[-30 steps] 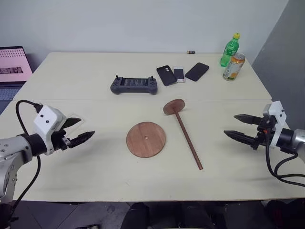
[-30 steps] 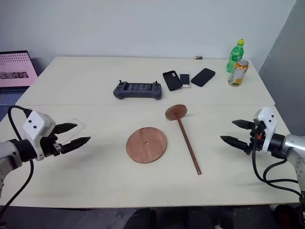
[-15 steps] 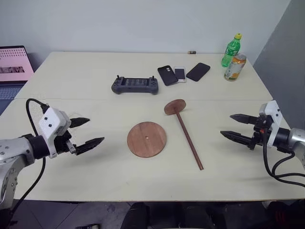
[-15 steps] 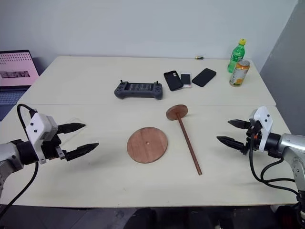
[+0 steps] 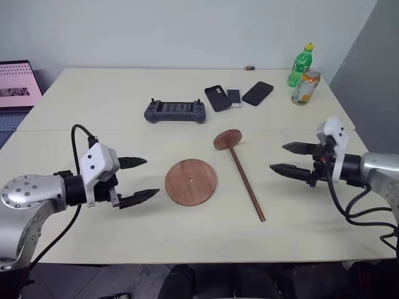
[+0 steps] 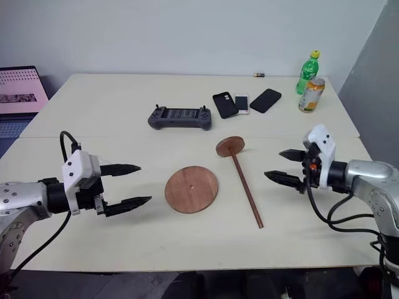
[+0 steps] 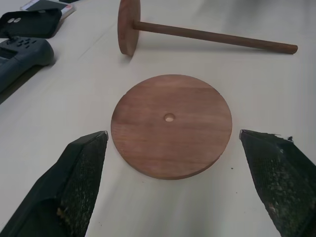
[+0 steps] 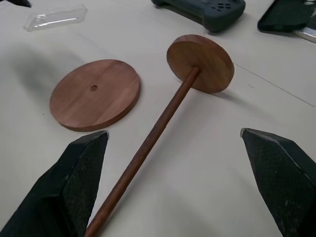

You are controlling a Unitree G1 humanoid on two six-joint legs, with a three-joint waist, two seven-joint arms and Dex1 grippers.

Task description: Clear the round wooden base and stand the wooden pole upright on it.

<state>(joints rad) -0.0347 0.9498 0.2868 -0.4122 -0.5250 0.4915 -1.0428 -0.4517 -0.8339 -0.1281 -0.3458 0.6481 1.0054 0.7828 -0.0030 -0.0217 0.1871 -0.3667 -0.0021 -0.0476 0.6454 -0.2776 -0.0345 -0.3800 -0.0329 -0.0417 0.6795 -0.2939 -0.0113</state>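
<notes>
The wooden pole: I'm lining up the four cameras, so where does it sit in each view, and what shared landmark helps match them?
Left eye view: the wooden pole lies flat, right of centre.
Right eye view: the same place, right of centre.
Left wrist view: it lies across the top of the picture.
Right wrist view: it runs diagonally through the middle.
Shared landmark: the round wooden base, beside the pole and apart from it.

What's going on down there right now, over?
Both grippers, left and right, open, empty. Base bare; pole lying flat beside it. Nothing in the way.
</notes>
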